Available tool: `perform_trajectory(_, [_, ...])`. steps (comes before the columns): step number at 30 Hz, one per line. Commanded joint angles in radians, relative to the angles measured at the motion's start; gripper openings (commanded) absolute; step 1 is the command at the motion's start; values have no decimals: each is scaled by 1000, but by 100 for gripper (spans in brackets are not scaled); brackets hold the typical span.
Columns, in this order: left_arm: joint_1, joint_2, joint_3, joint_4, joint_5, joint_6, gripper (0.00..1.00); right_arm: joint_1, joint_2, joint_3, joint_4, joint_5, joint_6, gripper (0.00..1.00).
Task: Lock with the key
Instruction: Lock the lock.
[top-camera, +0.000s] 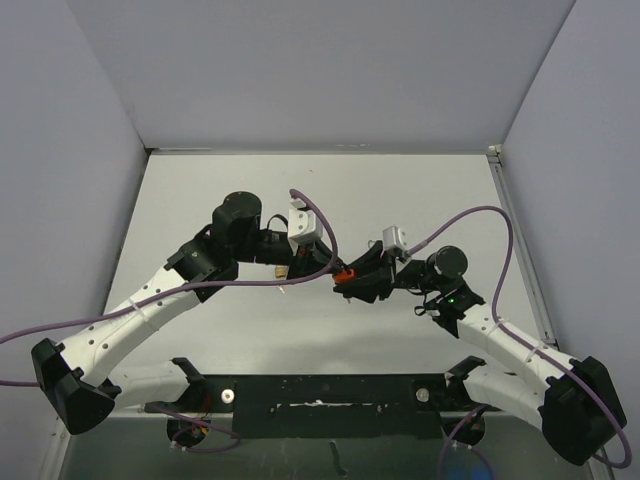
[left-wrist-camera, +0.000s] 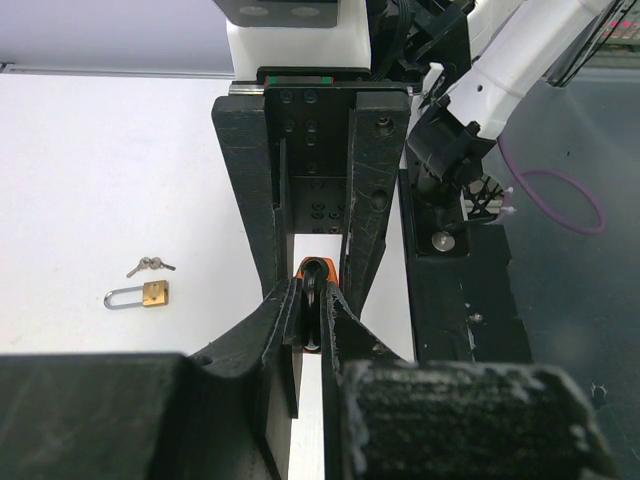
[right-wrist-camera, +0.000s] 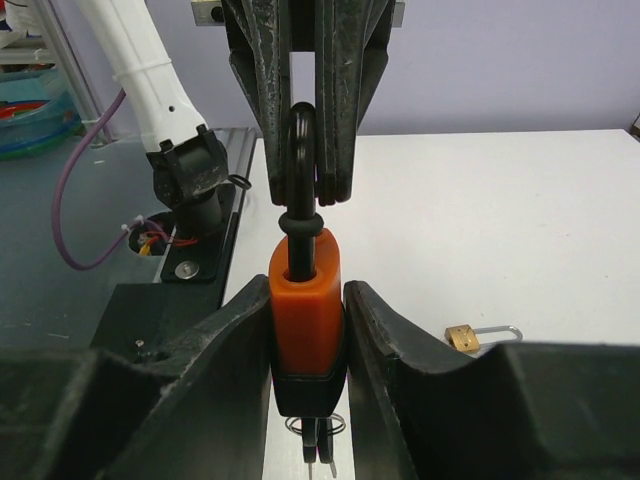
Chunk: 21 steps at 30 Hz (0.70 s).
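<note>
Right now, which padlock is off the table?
The orange padlock: right fingers clamp its body, left fingers its shackle. The small brass padlock lies untouched on the table.

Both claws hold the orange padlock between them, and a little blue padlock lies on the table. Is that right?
Nearly. The little padlock on the table is brass-coloured, not blue, as the left wrist view shows. The rest stands: the right gripper clamps the orange padlock by its body and the left gripper pinches its shackle.

No text, label, brand or number can be read on anything here.
</note>
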Motion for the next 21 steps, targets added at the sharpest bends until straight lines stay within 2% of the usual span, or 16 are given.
perform_trajectory(1, [5,-3,0,69,20,-20,0,16,-35,75,98,13,-34,0])
perform_trajectory(13, [5,13,11,0,47,-15,0,1,-46,135,93,59,-46,0])
perform_trajectory(21, [5,18,4,-48,62,4,0,-7,-64,149,168,93,-26,0])
